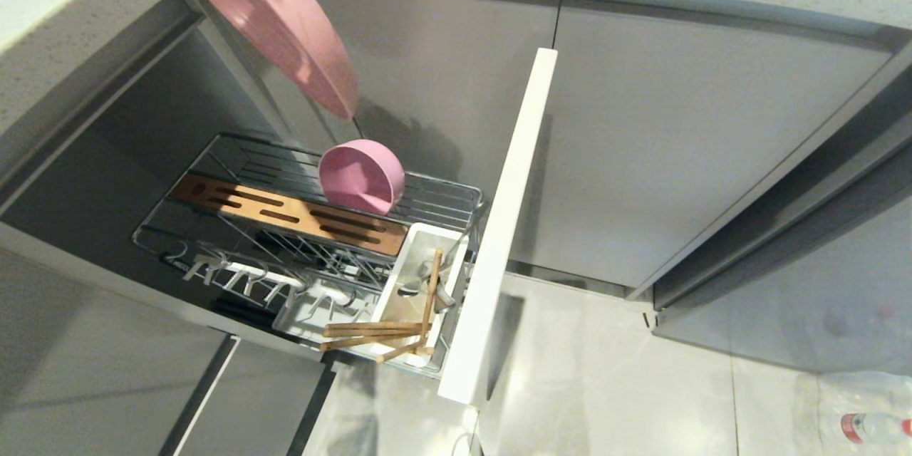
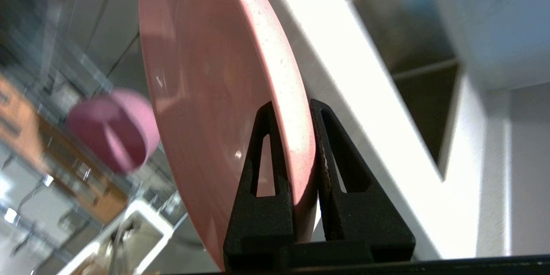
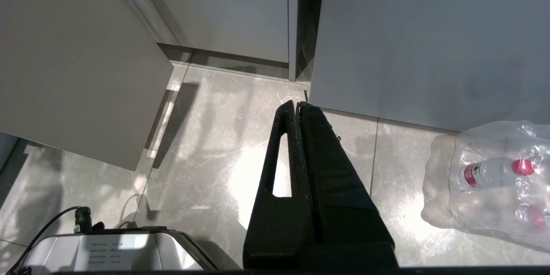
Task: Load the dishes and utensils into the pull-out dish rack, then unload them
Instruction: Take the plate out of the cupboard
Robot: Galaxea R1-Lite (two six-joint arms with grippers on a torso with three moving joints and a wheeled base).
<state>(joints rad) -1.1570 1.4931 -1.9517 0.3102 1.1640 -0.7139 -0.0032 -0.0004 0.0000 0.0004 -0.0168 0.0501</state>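
plate pinched on edge in my left jaws above the rack; next i must slot it beside the bowl.

A pink plate hangs tilted above the pull-out dish rack, where a pink bowl sits.

A: What do the tools look like?
B: The left tool has two matte black fingers, wedge-shaped, each with a long triangular cut-out.
A: And the right tool?
B: The same black, rough-textured fingers, on a black base.
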